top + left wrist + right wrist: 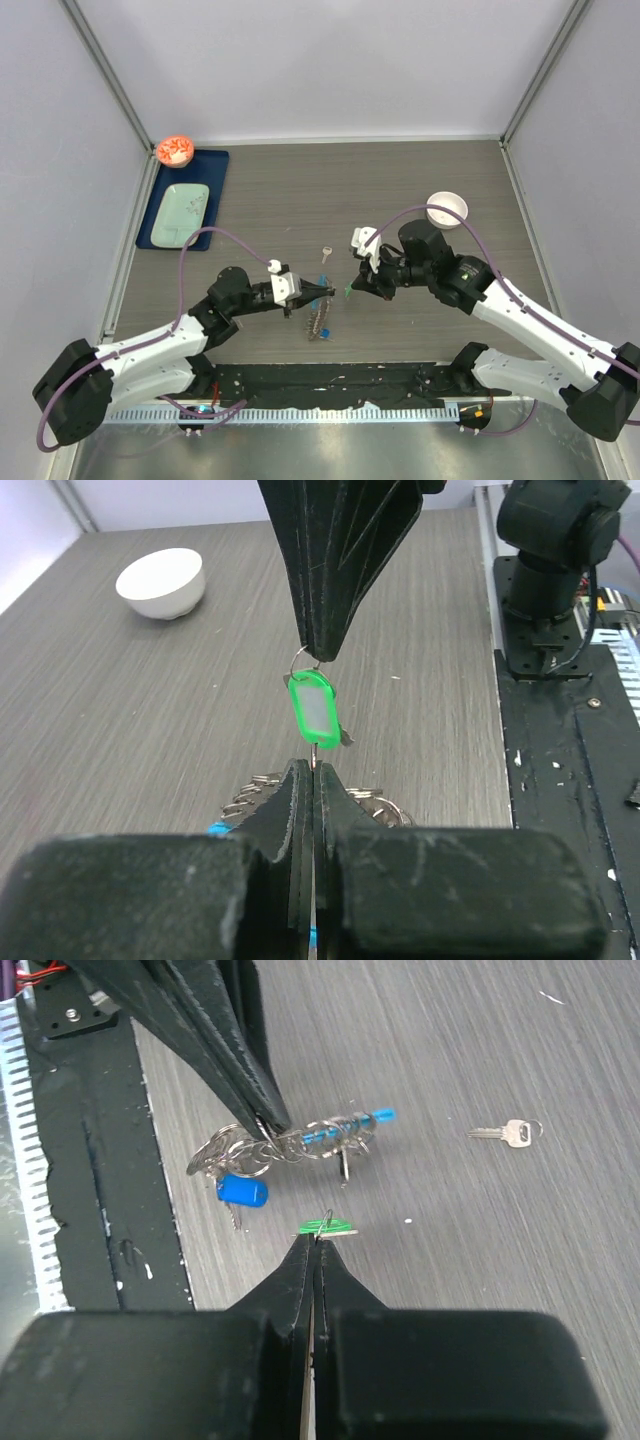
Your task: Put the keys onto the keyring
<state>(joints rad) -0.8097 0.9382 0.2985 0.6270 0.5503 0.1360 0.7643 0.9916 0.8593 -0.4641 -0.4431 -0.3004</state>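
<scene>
The green-headed key [316, 710] hangs in the air, pinched by its small ring in my shut right gripper [318, 1238]; it shows edge-on in the right wrist view [327, 1227] and in the top view [347, 293]. My left gripper [314, 770] is shut on a wire ring of the keyring [320, 1140], whose chain, light-blue strap and dark-blue tag [243, 1190] hang down to the table [319, 322]. The two grippers' tips [328, 290] [353, 289] face each other, close together. The plain silver key [326, 253] lies loose on the table, also seen in the right wrist view [505, 1133].
A white bowl [447, 209] stands at the right behind my right arm. A blue tray [214, 170] with a pale green plate [180, 213] lies at the far left, with a small orange-filled bowl [174, 150] beside it. A black mat [330, 385] runs along the near edge.
</scene>
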